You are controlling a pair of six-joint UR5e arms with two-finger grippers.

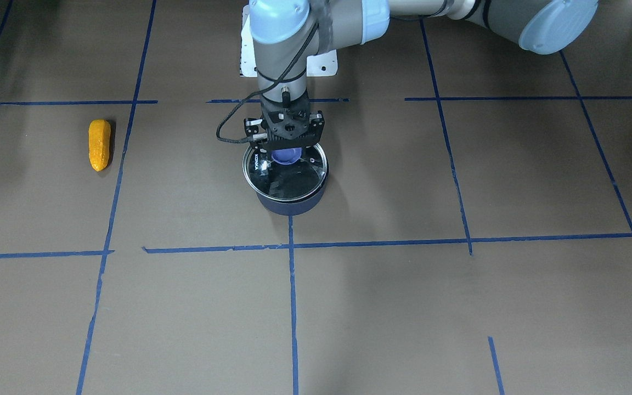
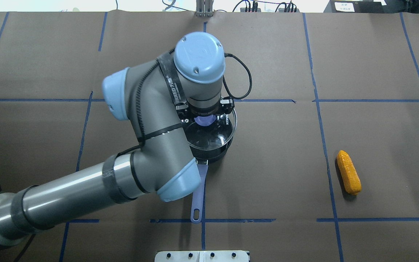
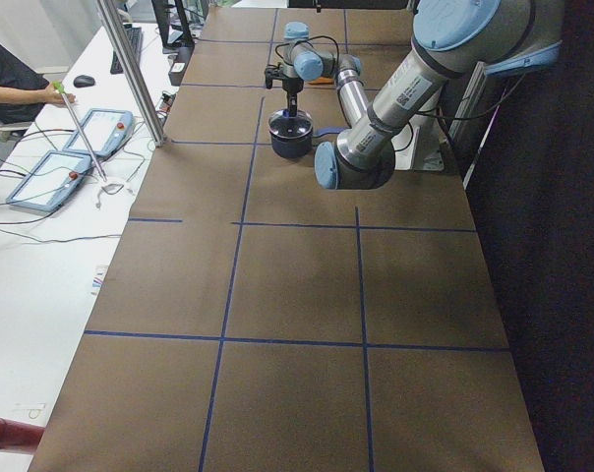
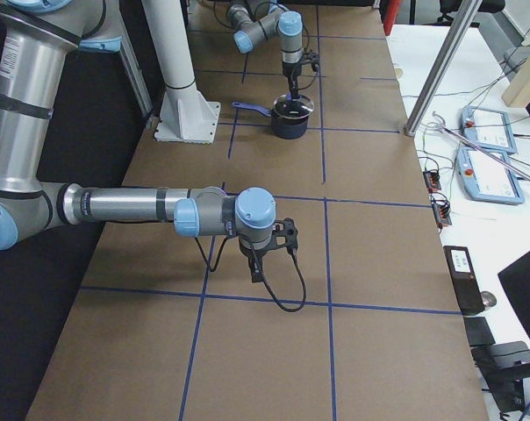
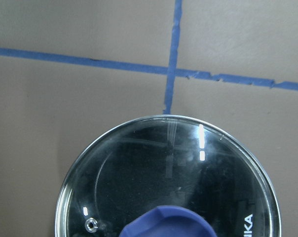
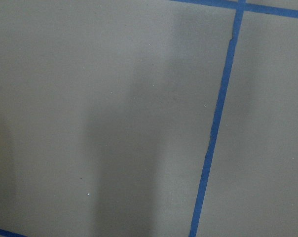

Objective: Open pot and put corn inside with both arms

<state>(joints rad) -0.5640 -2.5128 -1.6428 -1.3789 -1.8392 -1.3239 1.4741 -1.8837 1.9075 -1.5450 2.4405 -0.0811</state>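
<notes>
The dark navy pot (image 1: 289,206) stands mid-table, its purple-blue handle (image 2: 198,196) pointing toward the robot. The glass lid (image 1: 288,175) sits just above the pot's rim, slightly tilted. My left gripper (image 1: 285,147) comes straight down and is shut on the lid's blue knob (image 1: 285,156); the left wrist view shows the lid (image 5: 168,182) filling the lower frame. The orange-yellow corn (image 2: 348,177) lies on the table on my right side, apart from the pot. My right gripper (image 4: 265,256) hangs low over bare table; I cannot tell whether it is open or shut.
Blue tape lines (image 1: 291,307) grid the brown table cover. A white stand (image 4: 184,105) is fixed at the robot's edge. A person (image 3: 12,93) and control pendants (image 3: 51,177) are on a side desk.
</notes>
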